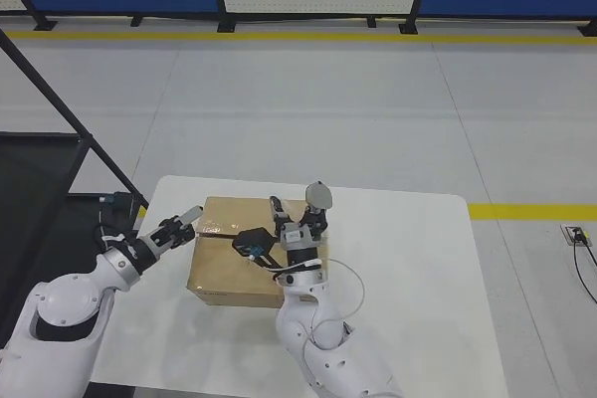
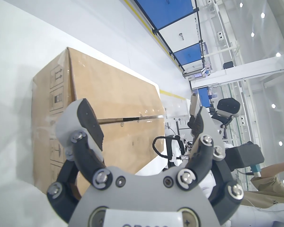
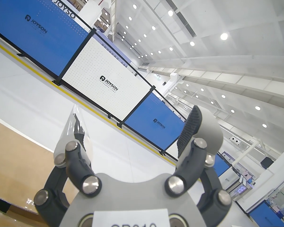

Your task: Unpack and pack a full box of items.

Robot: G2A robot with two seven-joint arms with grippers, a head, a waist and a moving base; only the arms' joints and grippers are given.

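The box (image 1: 244, 261) sat mid-desk (image 1: 408, 298), flaps down, with a gap along its top seam. My left hand (image 1: 186, 223) hung wide open just off its left side. My right hand (image 1: 298, 204) gaped wide too, over the right of the lid, tilted upward, with what looked like film (image 3: 69, 128) clinging to one finger. I judged that it might spoil my next grip, and that a one-sided flap pull might drag the box.

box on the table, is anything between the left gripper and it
Nothing visible stands between them. The left gripper is open, close beside the left end of the cardboard box, with no object in the gap. The right gripper is open above the box top, out of the left one's path.
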